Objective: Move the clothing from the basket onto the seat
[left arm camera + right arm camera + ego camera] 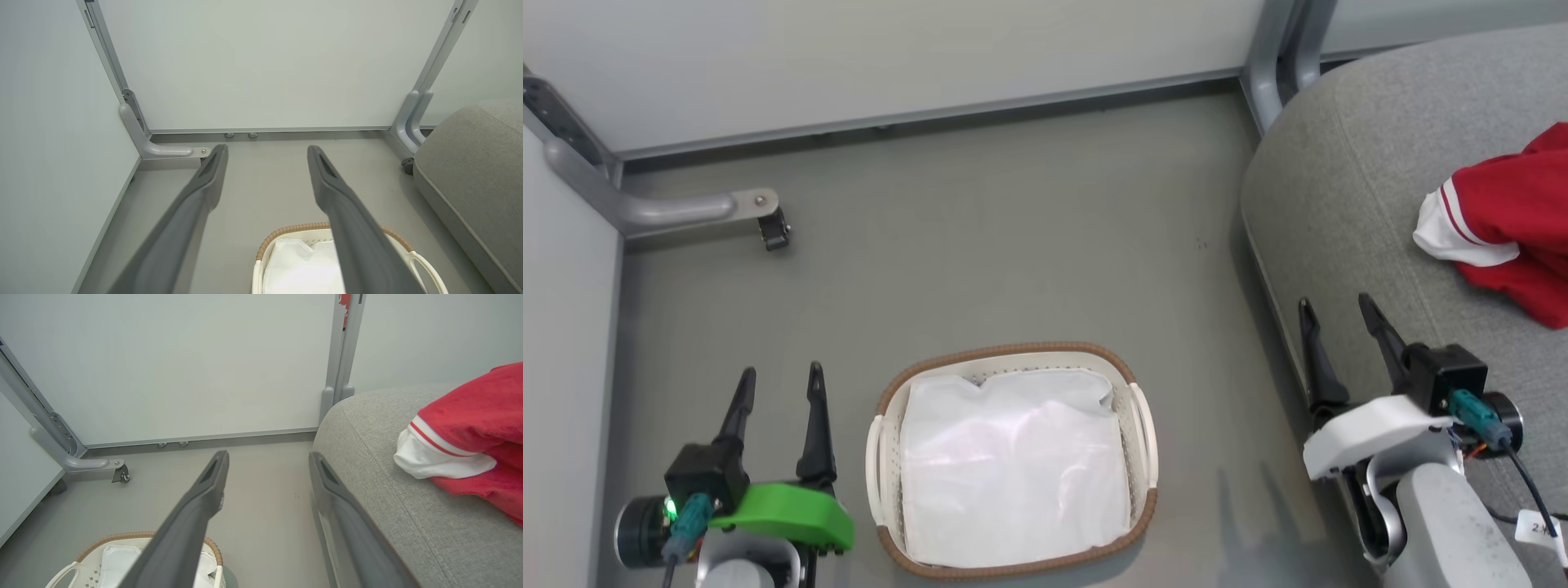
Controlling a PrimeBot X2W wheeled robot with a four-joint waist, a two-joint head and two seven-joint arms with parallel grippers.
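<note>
The bright red, white-trimmed clothing point(1515, 204) on the grey textured fabric seat point(1339, 204) is cut off at 3 o'clock.

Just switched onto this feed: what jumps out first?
The bright red clothing, bunched on the grey seat at the right, catches the eye first. Next comes the basket on the floor between the left gripper and right gripper, a white liner in it. Both grippers stand open, holding nothing.

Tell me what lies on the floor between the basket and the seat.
Nothing. In the head view, only bare grey floor separates the basket from the seat.
</note>
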